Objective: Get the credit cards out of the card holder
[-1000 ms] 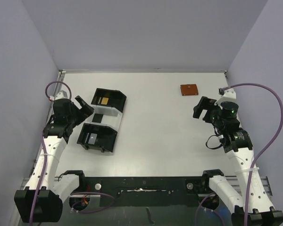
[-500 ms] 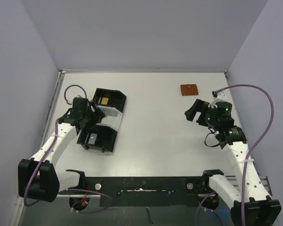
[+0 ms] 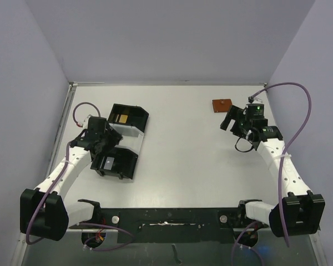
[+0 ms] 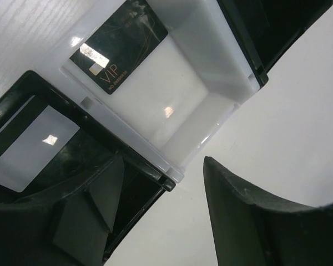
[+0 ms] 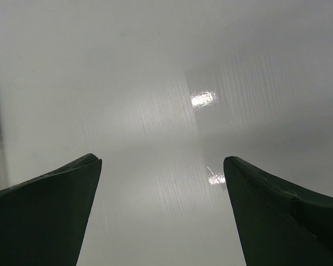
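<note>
- Wallet (image 3: 222,105): folded shut, flat on the tabletop (image 3: 183,149), far right side.
- Gold card (image 3: 122,118): lies in the far black compartment of the tray (image 3: 141,119), well apart from the wallet.
- Right jaws: spread, nothing between them, near the wallet but not touching it.
- Left jaws: spread, holding nothing, over the tray's white middle compartment, where a black card (image 4: 119,47) lies.

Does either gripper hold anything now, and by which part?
Nothing is held: the left gripper is open above the tray, the right gripper open over the table.
</note>
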`<state>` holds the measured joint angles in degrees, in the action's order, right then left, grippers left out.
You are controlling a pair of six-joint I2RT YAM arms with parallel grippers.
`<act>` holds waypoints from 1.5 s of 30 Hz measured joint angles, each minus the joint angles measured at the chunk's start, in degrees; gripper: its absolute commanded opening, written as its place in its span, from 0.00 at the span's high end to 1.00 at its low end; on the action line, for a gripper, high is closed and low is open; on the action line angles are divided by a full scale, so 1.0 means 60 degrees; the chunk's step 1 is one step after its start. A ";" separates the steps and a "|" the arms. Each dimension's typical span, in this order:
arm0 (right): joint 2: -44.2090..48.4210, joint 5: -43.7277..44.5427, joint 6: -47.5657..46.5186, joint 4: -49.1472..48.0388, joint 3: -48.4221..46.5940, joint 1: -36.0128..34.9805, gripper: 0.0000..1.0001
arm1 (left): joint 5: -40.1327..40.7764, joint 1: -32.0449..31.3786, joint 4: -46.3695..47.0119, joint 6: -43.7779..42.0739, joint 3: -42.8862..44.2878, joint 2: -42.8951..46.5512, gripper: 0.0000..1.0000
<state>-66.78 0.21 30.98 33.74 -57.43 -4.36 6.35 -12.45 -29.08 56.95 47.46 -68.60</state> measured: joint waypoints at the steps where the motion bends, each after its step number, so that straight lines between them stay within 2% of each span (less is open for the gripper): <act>1: -0.0197 0.0117 -0.0007 0.0036 -0.0182 0.0011 0.02 | 0.0033 -0.0011 0.0018 0.0022 -0.0058 0.0000 0.42; 9: -0.0685 0.0321 -0.0117 0.0146 -0.0630 0.0040 0.03 | 0.0361 -0.0036 0.0233 0.0200 -0.0372 -0.0280 0.44; 22: -0.1497 0.0528 -0.0193 0.0306 -0.1348 0.0051 0.02 | 0.0605 -0.0033 0.1107 0.0109 -0.0368 -0.1100 0.71; 32: -0.1712 0.1038 -0.0488 0.0543 -0.1581 0.0350 0.02 | 0.0470 -0.0033 0.1767 -0.0794 -0.0313 -0.1348 0.81; 45: -0.3020 0.0229 -0.0834 0.0393 -0.2288 0.1486 0.02 | -0.0787 -0.0386 0.2699 -0.2441 0.0914 -0.3016 0.84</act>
<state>-84.90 1.58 25.98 36.10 -71.16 4.56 1.63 -14.76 -12.88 42.30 52.95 -86.70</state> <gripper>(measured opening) 0.977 0.270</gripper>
